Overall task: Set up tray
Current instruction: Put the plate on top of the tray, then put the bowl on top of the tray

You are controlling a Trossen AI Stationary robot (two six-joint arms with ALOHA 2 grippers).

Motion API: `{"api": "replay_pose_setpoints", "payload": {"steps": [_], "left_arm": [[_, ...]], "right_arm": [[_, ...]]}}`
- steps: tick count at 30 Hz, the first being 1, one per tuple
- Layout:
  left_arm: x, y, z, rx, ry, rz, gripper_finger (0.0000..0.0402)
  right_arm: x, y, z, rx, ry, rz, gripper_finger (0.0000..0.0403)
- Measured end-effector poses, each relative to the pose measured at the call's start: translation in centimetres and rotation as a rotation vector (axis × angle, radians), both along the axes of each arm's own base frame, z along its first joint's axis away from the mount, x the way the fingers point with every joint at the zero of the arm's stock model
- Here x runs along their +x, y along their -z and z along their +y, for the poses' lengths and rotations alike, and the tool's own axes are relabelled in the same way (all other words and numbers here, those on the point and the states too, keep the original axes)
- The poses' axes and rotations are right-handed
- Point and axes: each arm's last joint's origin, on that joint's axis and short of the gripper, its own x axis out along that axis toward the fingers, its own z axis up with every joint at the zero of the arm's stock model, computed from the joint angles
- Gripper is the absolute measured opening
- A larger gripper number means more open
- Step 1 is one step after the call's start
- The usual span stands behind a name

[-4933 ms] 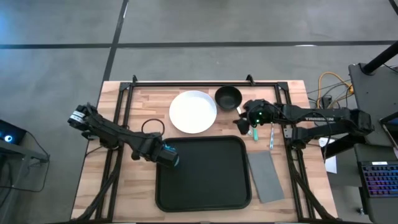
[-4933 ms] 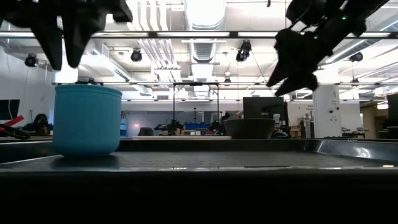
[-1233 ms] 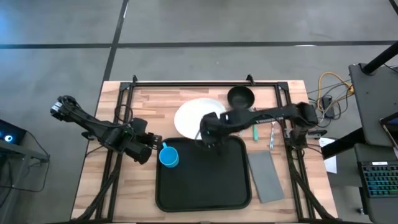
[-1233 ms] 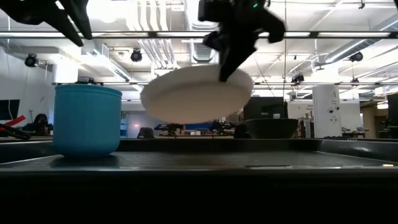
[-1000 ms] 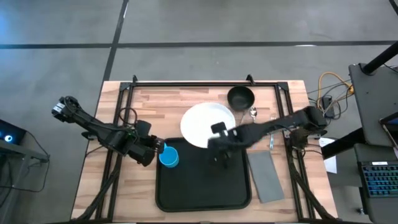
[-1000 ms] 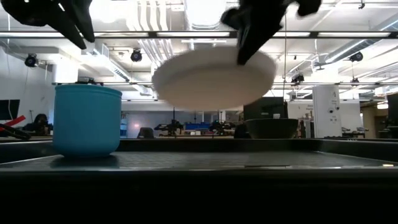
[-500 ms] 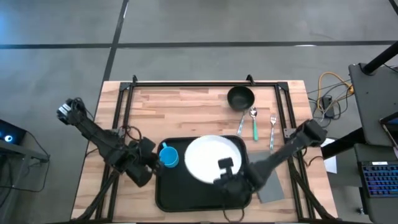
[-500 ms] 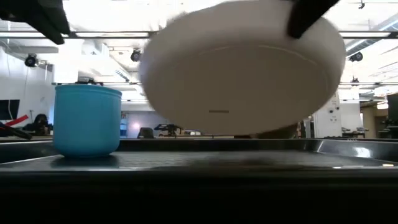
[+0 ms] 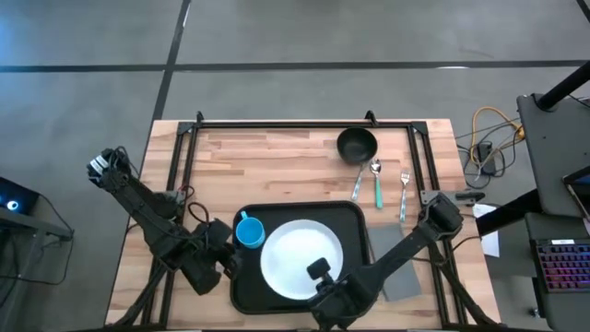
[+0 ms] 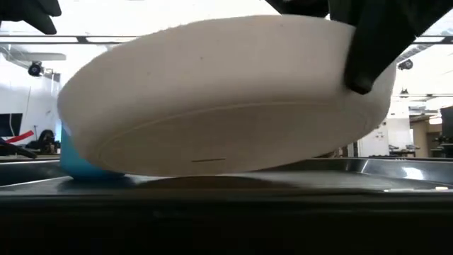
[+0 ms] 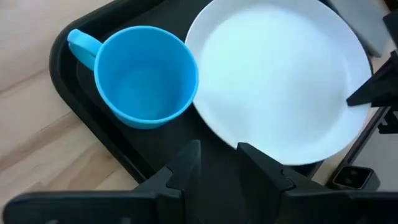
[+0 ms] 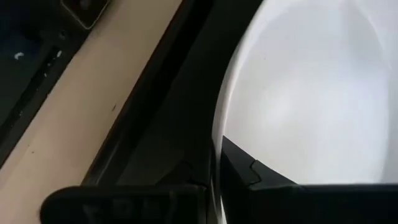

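Note:
The large black tray (image 9: 354, 219) lies at the table's near middle. A blue cup (image 9: 249, 231) stands upright in its far left corner and also shows in the left wrist view (image 11: 146, 74). My right gripper (image 9: 319, 275) is shut on a white plate (image 9: 295, 254) over the tray's middle. The plate fills the low view (image 10: 212, 99), tilted, its lower side close over the tray floor. My left gripper (image 9: 225, 262) is open and empty at the tray's left rim, just near of the cup. My right gripper pinches the plate's near rim (image 12: 221, 134), one finger (image 12: 255, 174) on the upper face and the other under it. The fingers come from the table's near side, slanting down. The plate sits tilted over the tray; whether its low side touches the tray, I cannot tell.
A black bowl (image 9: 357, 145) stands at the far right, with a spoon (image 9: 375, 181) and a fork (image 9: 404, 195) lying on the wood beside it. A grey napkin (image 9: 398, 267) lies right of the tray, partly under my right arm.
My right gripper has carried the plate from past the tray's far edge toward the table's near edge and down, so it now hangs low and tilted over the tray's middle. My left gripper has drawn back toward the near edge, away from the cup.

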Motion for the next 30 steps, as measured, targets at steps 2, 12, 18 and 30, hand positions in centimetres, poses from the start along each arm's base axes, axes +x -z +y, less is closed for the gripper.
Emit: {"api": "replay_pose_setpoints", "payload": {"steps": [2,12,18,30], "left_arm": [[-0.1,-0.1,0.0,-0.003,0.000,-0.004,0.0084],[0.0,-0.2,0.1,0.011,-0.010,-0.024,0.0084],[0.0,-0.2,0.1,0.018,-0.002,-0.022,0.0084],[-0.2,-0.2,-0.1,0.030,0.026,-0.020,0.0084]], "right_arm": [[-0.1,0.2,0.0,0.005,-0.035,0.021,0.0008],[0.1,0.9,0.0,0.084,-0.047,0.056,0.0031],[0.1,0.9,0.0,0.111,0.024,0.059,0.0090],[-1.3,-3.5,-1.4,0.247,0.643,-0.110,0.0143]]}}
